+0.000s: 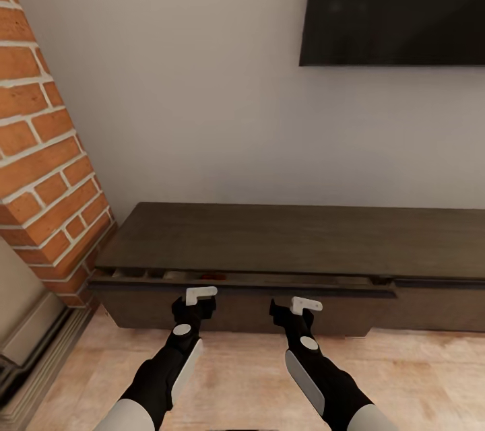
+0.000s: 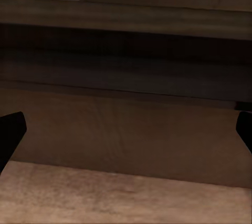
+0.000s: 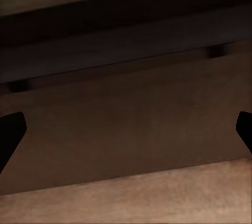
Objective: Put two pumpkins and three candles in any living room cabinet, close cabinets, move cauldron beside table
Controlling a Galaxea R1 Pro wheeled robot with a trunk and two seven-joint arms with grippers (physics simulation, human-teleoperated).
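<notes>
- The left gripper (image 1: 194,306) and right gripper (image 1: 291,313) hang side by side over the pale wooden floor (image 1: 242,377), both aimed at the cabinet front just ahead of them.
- In each wrist view the two black fingertips (image 2: 10,134) (image 3: 10,134) sit at opposite edges with nothing between them, so both grippers are spread wide and empty.
- Directly in front of both grippers is the cabinet (image 1: 303,239): long, low, dark-brown wood with a flat, bare top.
- Its drawer (image 1: 242,283) stands slightly pulled out, leaving a narrow slot along the top with pale interior showing; a small reddish-orange object lies in the slot just beyond the left gripper, too hidden to identify.
- The drawer front is a plain, handle-less panel, its upper lip level with the grippers.
- Left of the left gripper, a brick column (image 1: 47,168) meets the cabinet's end; floor lies free to the right.
- Behind the cabinet rises a plain wall (image 1: 202,81) with a dark screen (image 1: 394,3) mounted above the right gripper's side.
</notes>
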